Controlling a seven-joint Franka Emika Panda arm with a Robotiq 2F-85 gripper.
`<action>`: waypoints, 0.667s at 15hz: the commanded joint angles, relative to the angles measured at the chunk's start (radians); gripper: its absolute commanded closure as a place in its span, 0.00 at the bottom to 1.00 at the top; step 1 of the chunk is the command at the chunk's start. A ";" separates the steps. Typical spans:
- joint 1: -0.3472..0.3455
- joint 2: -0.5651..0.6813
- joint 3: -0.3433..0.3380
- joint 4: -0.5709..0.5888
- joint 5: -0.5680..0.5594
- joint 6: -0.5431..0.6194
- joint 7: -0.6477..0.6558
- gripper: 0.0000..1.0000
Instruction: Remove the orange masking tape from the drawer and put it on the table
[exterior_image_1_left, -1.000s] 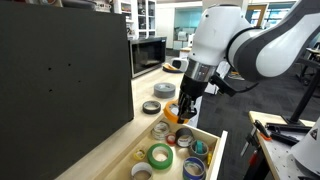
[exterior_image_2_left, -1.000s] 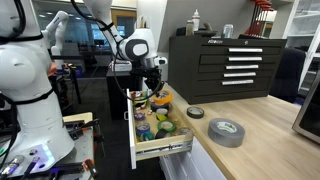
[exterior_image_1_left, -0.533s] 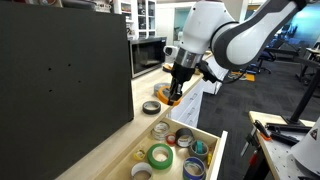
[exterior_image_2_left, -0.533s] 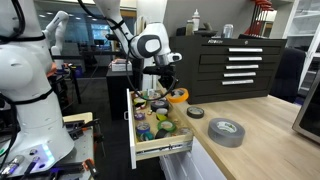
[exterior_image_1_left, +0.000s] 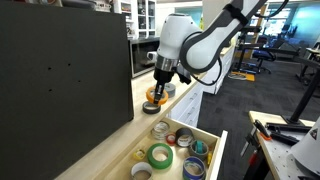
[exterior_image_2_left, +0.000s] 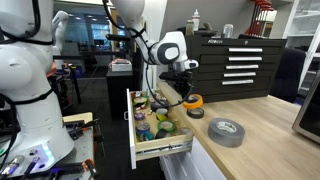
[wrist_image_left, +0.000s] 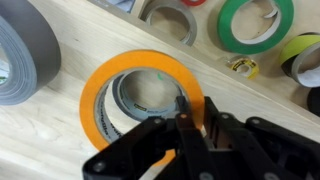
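Pale wood-grain desk (wrist_image_left: 60, 140), near its edge: gripper (wrist_image_left: 185, 108) clamped on orange tape ring (wrist_image_left: 100, 85); wrist view shows smaller grey roll (wrist_image_left: 135, 95) inside.

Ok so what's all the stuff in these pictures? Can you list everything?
orange tape: one, orange, held just over the table, above a smaller roll
small dark roll: one, dark grey, on the table under the orange tape
big grey roll: one, grey, flat on the table beside them
green roll: one, green, inside the drawer
other tape rolls: several, mixed colours, inside the drawer
drawer: one, pale, pulled open
table: one, light wood
tool chest: one, black, standing on the table
microwave: one, dark, at the table's far end
robot arm: one, white
gripper: one, black, gripping the orange tape's wall
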 joint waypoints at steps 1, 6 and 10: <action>-0.010 0.097 -0.005 0.139 0.017 -0.078 -0.027 0.94; -0.022 0.140 -0.002 0.206 0.020 -0.123 -0.047 0.56; -0.036 0.100 0.013 0.165 0.035 -0.108 -0.081 0.32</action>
